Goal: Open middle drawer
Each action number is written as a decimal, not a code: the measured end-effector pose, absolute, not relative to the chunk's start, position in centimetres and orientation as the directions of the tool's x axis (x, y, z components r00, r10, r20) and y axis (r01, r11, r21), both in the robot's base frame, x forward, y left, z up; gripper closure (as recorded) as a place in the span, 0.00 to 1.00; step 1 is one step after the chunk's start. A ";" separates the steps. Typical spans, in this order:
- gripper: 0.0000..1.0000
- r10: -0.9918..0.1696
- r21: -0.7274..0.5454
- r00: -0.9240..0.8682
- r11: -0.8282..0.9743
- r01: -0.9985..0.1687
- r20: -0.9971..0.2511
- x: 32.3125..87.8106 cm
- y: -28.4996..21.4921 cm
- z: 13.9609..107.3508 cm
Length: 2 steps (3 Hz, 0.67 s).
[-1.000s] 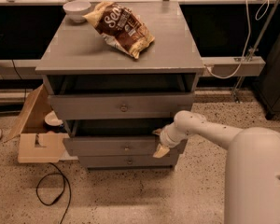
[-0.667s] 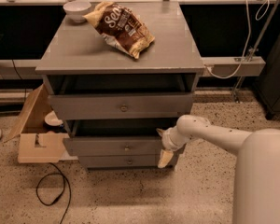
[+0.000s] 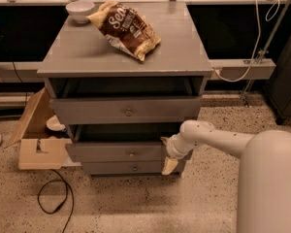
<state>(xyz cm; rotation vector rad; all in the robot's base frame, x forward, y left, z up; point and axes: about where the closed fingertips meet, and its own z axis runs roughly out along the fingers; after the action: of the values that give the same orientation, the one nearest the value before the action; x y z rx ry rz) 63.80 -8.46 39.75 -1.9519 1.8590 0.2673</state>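
Observation:
The grey cabinet has three drawers. The middle drawer is the low flat front with a tiny round knob. It stands out a little from the cabinet, with a dark gap above it. My gripper is at the right end of that drawer front, touching or very close to it, with my white arm reaching in from the right. The taller top drawer with its larger knob also stands out a little. The lowest drawer sits below.
A chip bag and a white bowl lie on the cabinet top. An open cardboard box stands on the floor to the left. A black cable loops on the speckled floor. My white body fills the lower right.
My gripper has dropped slightly along the right end of the middle drawer front. The drawers look the same as before.

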 end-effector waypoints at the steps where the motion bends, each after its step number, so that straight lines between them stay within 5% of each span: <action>1: 0.39 -0.903 -0.157 0.088 -0.023 -0.987 -0.420 63.5 -8.3 39.4; 2: 0.62 -0.903 -0.156 0.088 -0.024 -0.988 -0.420 63.5 -8.3 39.4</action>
<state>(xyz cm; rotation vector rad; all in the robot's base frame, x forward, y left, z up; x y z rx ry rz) 63.47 -8.34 39.45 -1.9733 1.8595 0.2848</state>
